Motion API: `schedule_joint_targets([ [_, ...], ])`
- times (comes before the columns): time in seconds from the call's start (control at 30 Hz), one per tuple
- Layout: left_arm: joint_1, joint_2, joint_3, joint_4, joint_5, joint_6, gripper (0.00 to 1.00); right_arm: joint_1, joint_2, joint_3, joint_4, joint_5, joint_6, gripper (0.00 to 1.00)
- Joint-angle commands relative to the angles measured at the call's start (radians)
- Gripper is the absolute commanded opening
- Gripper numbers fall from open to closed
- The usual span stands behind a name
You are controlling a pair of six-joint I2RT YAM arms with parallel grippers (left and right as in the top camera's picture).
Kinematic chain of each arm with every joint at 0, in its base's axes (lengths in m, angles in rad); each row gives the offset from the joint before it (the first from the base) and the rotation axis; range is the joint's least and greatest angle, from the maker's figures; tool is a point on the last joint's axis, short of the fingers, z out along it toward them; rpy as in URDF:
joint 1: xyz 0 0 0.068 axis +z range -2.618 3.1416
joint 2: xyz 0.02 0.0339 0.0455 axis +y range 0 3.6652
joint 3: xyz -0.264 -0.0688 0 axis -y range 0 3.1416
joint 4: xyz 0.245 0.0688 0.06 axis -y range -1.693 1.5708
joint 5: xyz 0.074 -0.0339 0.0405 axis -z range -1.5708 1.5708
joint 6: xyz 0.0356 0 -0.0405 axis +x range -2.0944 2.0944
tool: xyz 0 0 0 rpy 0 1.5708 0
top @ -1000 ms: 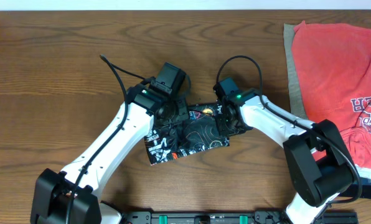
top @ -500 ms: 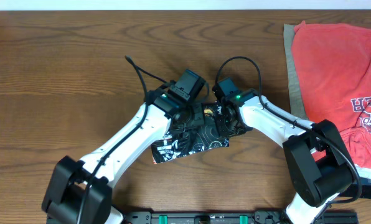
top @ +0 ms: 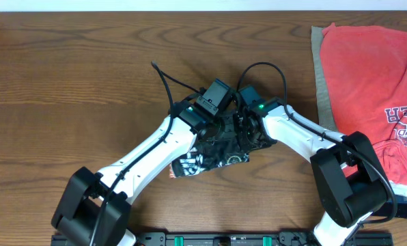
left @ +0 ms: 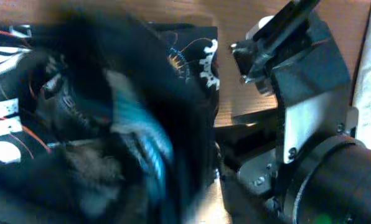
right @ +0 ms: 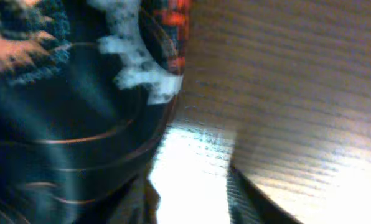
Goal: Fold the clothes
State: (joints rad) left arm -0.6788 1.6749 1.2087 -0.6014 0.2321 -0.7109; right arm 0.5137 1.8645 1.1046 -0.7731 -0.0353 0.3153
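The black jersey (top: 207, 158) with orange contour lines lies bunched in a small fold at the table's middle. My left gripper (top: 220, 133) is over its upper right part and opening to release a lifted layer; blurred black cloth (left: 111, 124) fills the left wrist view and hides the fingers. My right gripper (top: 243, 137) sits at the jersey's right edge, close against the left one. In the right wrist view its jaws (right: 188, 199) stand apart with bare table between them and the jersey (right: 67, 124) just to their left. The red T-shirt (top: 367, 75) lies flat at the far right.
A beige cloth edge (top: 317, 68) shows under the red T-shirt's left side. The right arm's wrist (left: 297, 124) fills the right of the left wrist view, very near. A wooden table (top: 67, 82) extends to the left and back.
My left gripper has moved right across the jersey, carrying its left part over; the jersey's visible patch has shrunk. The right arm has stayed in place.
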Motion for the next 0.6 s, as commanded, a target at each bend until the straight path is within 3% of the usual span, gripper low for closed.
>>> schedule_joint_targets([
  [0.0, 0.011, 0.008, 0.024, -0.002, 0.005, 0.042, 0.53, -0.014, 0.005, 0.008, -0.019, 0.018, 0.003, 0.51],
  [0.23, 0.150, -0.071, 0.026, -0.097, -0.034, 0.192, 0.53, -0.149, -0.090, 0.124, -0.151, 0.039, -0.003, 0.53],
  [0.43, 0.317, -0.085, 0.017, -0.201, -0.090, 0.194, 0.53, -0.158, -0.177, 0.167, -0.114, -0.330, -0.157, 0.48],
  [0.57, 0.378, -0.077, -0.018, -0.194, -0.090, 0.193, 0.53, -0.089, -0.171, 0.155, -0.053, -0.385, -0.144, 0.47],
])
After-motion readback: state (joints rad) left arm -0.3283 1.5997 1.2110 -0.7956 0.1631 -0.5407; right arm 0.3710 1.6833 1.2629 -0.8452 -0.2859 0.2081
